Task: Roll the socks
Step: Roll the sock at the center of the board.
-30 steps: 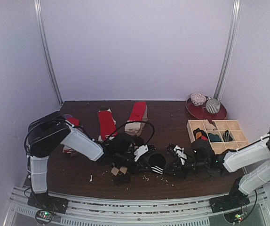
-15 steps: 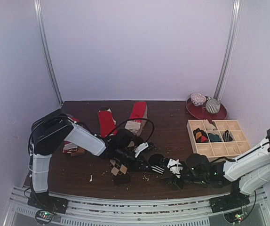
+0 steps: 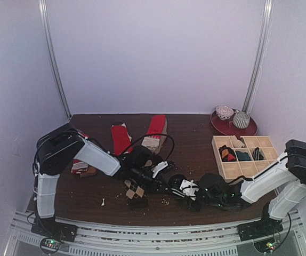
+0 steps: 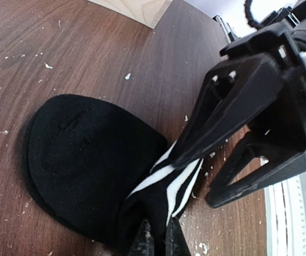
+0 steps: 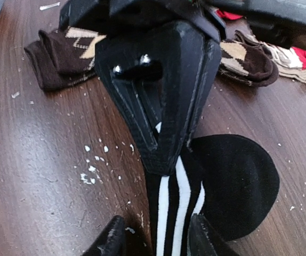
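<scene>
A black sock with white stripes [image 4: 78,160] lies on the brown table near the front middle [image 3: 177,180]. My left gripper [image 4: 161,234] is shut on its striped cuff and shows in the top view [image 3: 170,183]. My right gripper [image 5: 155,226] is open, one finger on each side of the same striped cuff [image 5: 177,213], facing the left gripper tip to tip [image 3: 191,191]. Brown-and-beige argyle socks [image 5: 62,50] lie just behind the left gripper [image 3: 134,190]. Two red socks with tan cuffs [image 3: 121,138] lie at the back. A red and purple pair [image 3: 81,165] lies at the far left.
A pale wooden grid tray [image 3: 223,169] holding rolled socks stands at the right. A red plate [image 3: 219,126] with two bowls sits at the back right corner. White crumbs [image 5: 91,170] are scattered on the table. The table's front edge is close in front of both grippers.
My right gripper has slid left until its fingers straddle the striped cuff. My left gripper moved right with the sock, then held still.
</scene>
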### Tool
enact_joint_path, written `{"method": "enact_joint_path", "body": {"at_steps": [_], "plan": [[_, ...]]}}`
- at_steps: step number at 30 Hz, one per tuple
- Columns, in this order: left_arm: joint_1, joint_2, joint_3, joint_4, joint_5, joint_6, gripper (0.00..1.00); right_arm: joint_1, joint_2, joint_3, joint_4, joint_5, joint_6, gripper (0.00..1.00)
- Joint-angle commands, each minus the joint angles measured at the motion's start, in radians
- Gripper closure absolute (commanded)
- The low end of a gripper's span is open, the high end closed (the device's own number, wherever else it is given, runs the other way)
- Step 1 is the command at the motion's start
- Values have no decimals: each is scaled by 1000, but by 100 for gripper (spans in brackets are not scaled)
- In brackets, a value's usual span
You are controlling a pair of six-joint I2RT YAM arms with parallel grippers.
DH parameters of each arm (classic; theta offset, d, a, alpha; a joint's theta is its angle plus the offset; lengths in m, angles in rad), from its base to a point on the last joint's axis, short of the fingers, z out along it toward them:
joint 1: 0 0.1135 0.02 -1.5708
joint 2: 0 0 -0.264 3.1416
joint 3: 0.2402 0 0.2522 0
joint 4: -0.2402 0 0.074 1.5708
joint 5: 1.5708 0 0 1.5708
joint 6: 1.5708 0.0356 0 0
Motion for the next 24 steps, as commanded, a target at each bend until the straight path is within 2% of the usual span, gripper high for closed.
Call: {"method": "enact_joint_path", "body": {"at_steps": [1,4,6,7,8,9,16,20,22,24], "plan": [[-8,105,-57,-282,-70,-4,100,-13,46,22,0,21,48,67],[-8,101,-55,-273,-63,4,99,-38,58,19,-9,-25,98,77],[-7,84,-62,-230,-75,11,95,-64,61,13,-14,-64,136,80],[-7,66,-69,-197,-93,10,75,-76,60,9,-20,-83,155,81],[-7,42,-82,-155,-124,10,26,-91,61,4,-25,-106,178,81],[-8,5,-98,-109,-150,16,3,-108,62,-1,-25,-142,198,82],[-9,-203,-249,220,-331,91,2,-199,106,48,-177,-350,335,83],[-21,-324,-430,529,-453,176,2,-216,136,65,-234,-472,387,83],[-22,-331,-478,652,-436,214,1,-221,146,67,-256,-493,397,83],[-22,-301,-434,601,-343,262,2,-229,161,73,-282,-518,394,83]]}}
